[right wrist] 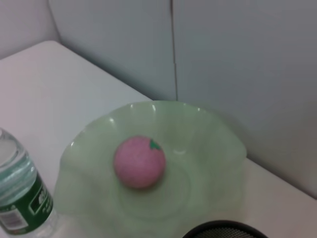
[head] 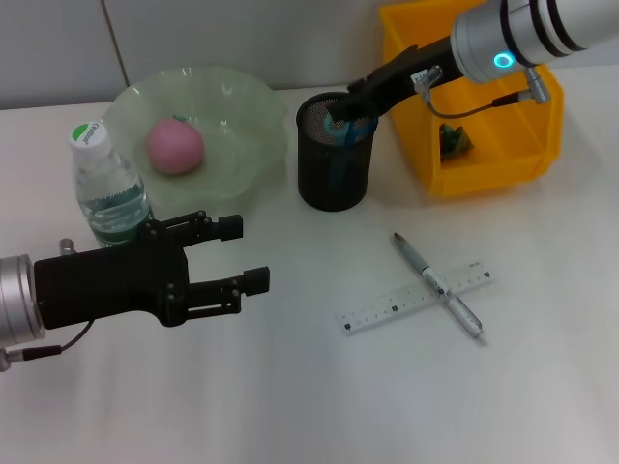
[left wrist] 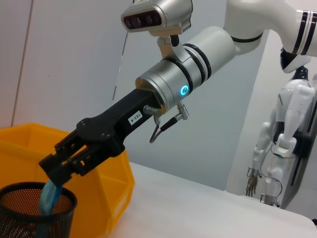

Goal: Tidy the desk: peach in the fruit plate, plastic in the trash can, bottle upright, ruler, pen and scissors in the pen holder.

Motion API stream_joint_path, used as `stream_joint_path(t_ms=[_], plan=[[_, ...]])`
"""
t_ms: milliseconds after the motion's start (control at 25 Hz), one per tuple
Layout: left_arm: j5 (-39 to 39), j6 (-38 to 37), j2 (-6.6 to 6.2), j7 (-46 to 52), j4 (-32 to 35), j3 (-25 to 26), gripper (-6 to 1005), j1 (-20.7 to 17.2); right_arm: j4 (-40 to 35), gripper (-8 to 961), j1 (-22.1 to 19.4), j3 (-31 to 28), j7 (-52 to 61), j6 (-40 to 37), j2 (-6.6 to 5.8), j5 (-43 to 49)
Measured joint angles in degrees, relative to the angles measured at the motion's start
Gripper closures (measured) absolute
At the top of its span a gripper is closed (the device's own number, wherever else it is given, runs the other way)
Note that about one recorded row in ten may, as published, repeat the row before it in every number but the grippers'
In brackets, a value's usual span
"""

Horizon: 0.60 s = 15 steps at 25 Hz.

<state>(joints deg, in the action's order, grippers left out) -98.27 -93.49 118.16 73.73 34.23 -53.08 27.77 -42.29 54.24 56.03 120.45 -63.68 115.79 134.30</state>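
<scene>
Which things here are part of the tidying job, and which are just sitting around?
Part of the job:
pink peach in the pale green glass fruit plate
upright clear plastic water bottle
black mesh pen holder
blue-handled scissors
silver pen
clear ruler
yellow plastic bin

Just sitting around:
white humanoid robot behind the desk

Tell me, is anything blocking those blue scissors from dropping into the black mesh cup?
Nothing visible does. The right hand is letting go of the scissors right at the open mouth of the pen holder, with their lower end already inside.
</scene>
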Motion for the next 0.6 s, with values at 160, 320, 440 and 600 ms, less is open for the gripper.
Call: stream_joint_path(t_ms=[160,320,440,600], plan=[[0.00,-0.06,0.01,-0.07,0.30,0.07,202,0.00,-6.78,571,-3.43,-0.11,1.84,-1.10,1.56,-0.26],[0.00,-0.12,0.04,-0.08,0.38,0.09,202,0.09,-16.38,494,-8.67,-0.02,3.26,-5.53,2.66,-4.00],[0.00,-0.12,0.05,-0.08,0.45,0.09,202,0.19,-18.83,371,-10.42,-0.06,3.61,-8.00,2.65,-6.39],[0.00,-0.16,0.05,-0.08,0.50,0.09,202,0.32,-23.28,286,-14.32,-0.14,5.51,-11.90,2.16,-10.74]])
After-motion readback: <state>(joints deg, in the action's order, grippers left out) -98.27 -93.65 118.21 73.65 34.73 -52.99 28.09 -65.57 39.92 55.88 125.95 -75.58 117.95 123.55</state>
